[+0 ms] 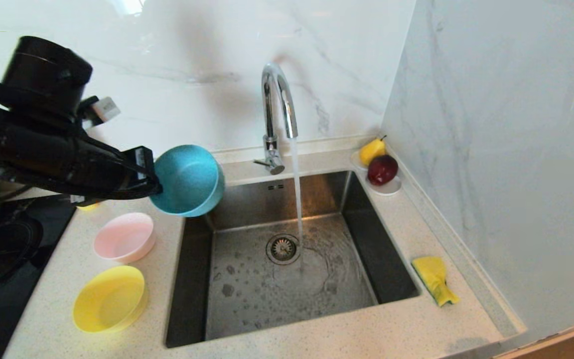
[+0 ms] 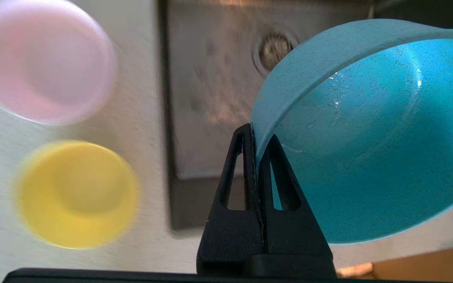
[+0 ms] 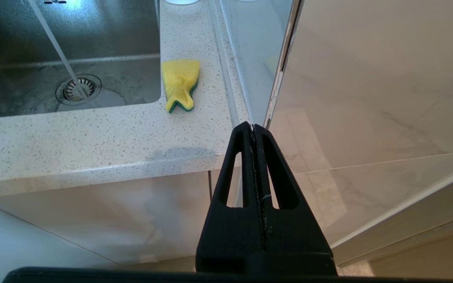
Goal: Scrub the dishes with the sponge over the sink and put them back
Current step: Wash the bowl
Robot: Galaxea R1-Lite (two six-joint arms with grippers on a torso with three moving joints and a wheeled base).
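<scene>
blue bowl (image 1: 187, 179) hangs tilted over the sink (image 1: 287, 259) corner, its rim pinched in the left gripper (image 2: 256, 135).

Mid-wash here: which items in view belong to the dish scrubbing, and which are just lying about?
Job items:
- light blue round plastic bowl, pinched at its rim by the left gripper
- pink round plastic bowl
- yellow round plastic bowl
- yellow sponge with green scouring side
- square brushed-steel sink
- curved chrome tap, running

Lying about:
- yellow pear
- dark red apple
- small white saucer
</scene>
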